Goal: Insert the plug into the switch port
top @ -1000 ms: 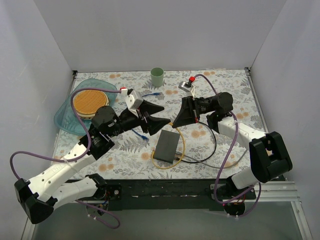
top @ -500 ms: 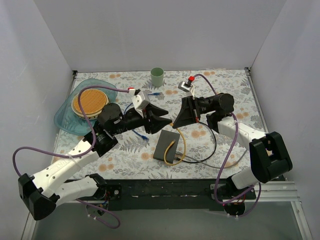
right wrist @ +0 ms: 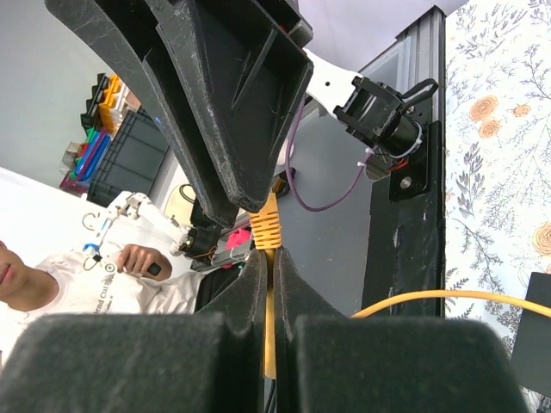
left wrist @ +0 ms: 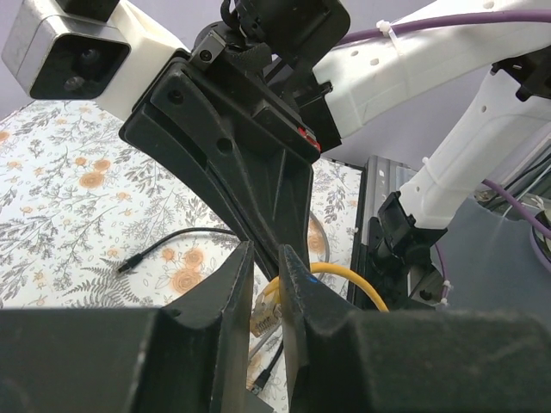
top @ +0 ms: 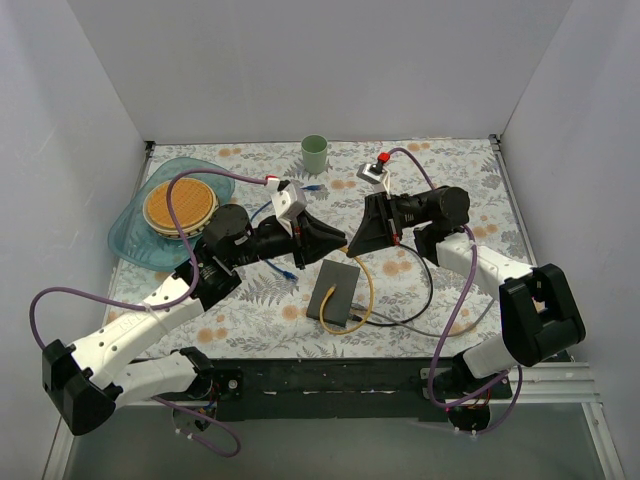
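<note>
Plug (left wrist: 265, 308) held aloft, mid-table.
Left gripper (top: 340, 243) narrow, nipping plug; right gripper (top: 352, 247) clamped on yellow cable (right wrist: 269, 228). Switch (top: 335, 290) lies flat at their 6 o'clock, apart.

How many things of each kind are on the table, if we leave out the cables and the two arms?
green cup: 1
teal tray: 1
woven disc, in the tray: 1
boxes: 1, the switch
Total: 4
</note>
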